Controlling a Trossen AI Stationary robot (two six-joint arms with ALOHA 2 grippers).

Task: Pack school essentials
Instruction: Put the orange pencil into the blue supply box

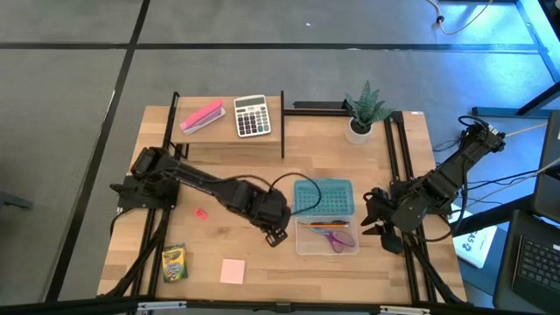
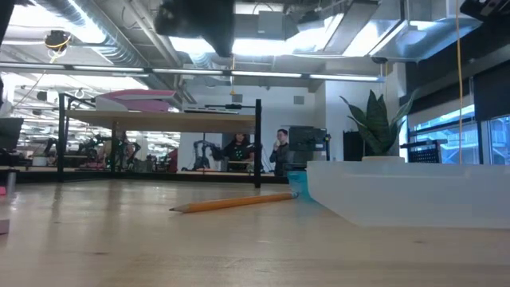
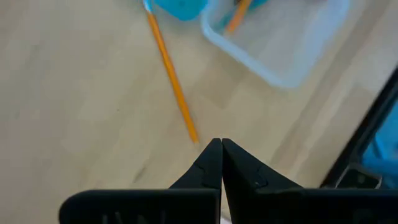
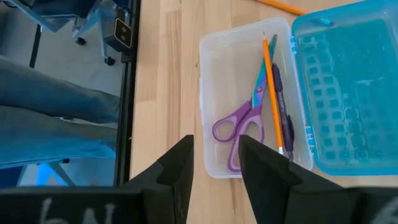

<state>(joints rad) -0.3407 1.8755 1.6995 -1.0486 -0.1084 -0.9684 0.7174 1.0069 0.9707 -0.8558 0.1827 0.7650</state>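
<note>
Your left gripper (image 1: 276,234) hangs above the table with its fingers (image 3: 211,163) pressed together, tips meeting, and nothing pinched between them. Just ahead of those tips an orange pencil (image 3: 171,74) lies flat on the wood, its near end well below the fingertips, its far end reaching toward the blue lid (image 1: 324,196) and the corner of the clear plastic box (image 1: 302,243); the low view shows that pencil (image 2: 233,203) resting on the table with its far end at the box wall (image 2: 398,199). Your right gripper (image 1: 379,223) waits on the other side of the box, fingers (image 4: 183,163) spread a little apart and holding nothing. Straight beyond its fingers the open box (image 4: 208,106) holds the purple-handled scissors (image 4: 239,127), a second orange pencil (image 4: 272,87) and a dark pen-like stick (image 4: 281,106), lying side by side, with the blue lid (image 4: 345,87) folded open beside the box. Well away from your left gripper, toward the table's front edge, sit the yellow-green crayon box (image 1: 174,262) and the pink notepad (image 1: 233,271), and a small red piece (image 1: 200,213) lies beside the left arm. A calculator (image 1: 252,116) and a pink block (image 1: 202,116) rest on the far shelf, near a potted plant (image 1: 363,112).
</note>
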